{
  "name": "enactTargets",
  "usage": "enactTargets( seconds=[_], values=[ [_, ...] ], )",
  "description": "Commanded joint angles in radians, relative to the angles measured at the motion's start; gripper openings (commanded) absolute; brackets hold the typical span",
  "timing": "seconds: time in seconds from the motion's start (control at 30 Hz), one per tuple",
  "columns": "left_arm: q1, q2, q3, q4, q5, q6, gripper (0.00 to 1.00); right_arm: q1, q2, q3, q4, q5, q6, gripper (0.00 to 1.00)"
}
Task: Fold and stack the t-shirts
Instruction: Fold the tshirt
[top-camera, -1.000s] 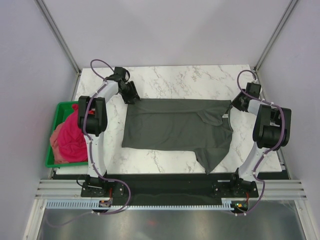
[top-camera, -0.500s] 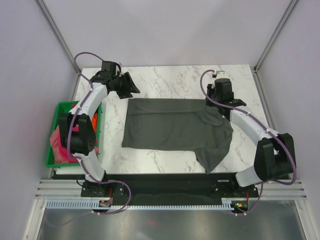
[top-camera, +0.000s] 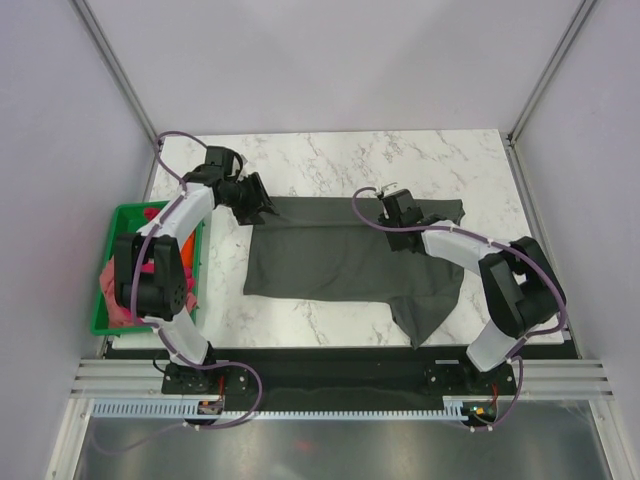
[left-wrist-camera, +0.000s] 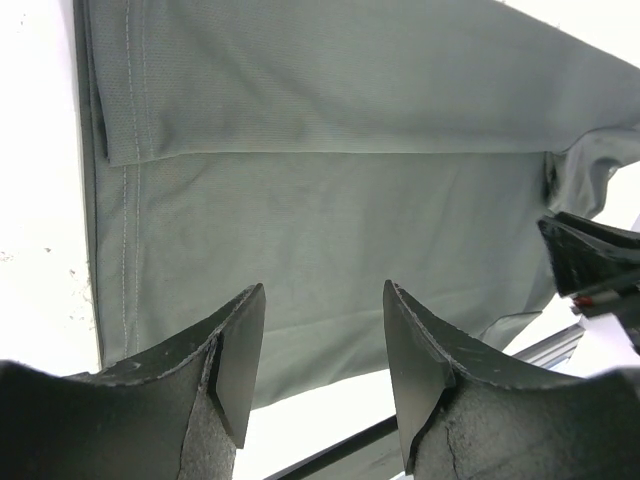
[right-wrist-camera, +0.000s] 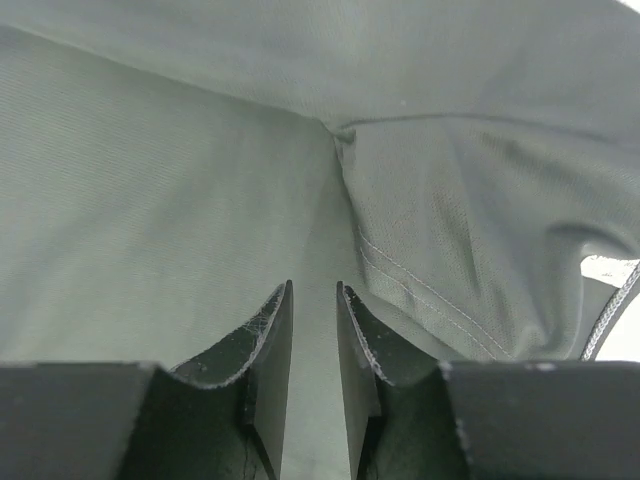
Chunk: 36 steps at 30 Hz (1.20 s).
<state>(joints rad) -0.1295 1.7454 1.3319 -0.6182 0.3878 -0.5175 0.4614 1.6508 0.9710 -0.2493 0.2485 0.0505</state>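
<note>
— Shirt (top-camera: 340, 260), the grey one: where is it?
— Flat on the table (top-camera: 330, 160), about the middle, lying lengthwise from left to right. Its far edge is folded over onto the body in a strip. One sleeve (top-camera: 420, 315) pokes out towards the near edge.
— And the left gripper (top-camera: 258, 203)?
— Over the shirt's far left corner. Its fingers are about half open with nothing between them. Its wrist view shows the stitched hem and the folded strip below.
— The right gripper (top-camera: 393, 208)?
— Over the shirt's body, right of the middle, by a seam where the other sleeve joins. The fingers are only a narrow slit apart. I see cloth beneath the slit, none pinched in it.
— Any other shirts?
— At the table's left side stands the bin (top-camera: 100, 325), with pink cloth (top-camera: 112, 290) bunched inside, partly hidden by the left arm.
</note>
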Motion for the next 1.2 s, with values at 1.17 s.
enactTargets(
  seconds=[1.17],
  values=[
    [0.005, -0.023, -0.013, 0.028, -0.024, 0.013, 0.59, 0.008, 0.096, 0.087, -0.015, 0.155, -0.001, 0.3]
  ],
)
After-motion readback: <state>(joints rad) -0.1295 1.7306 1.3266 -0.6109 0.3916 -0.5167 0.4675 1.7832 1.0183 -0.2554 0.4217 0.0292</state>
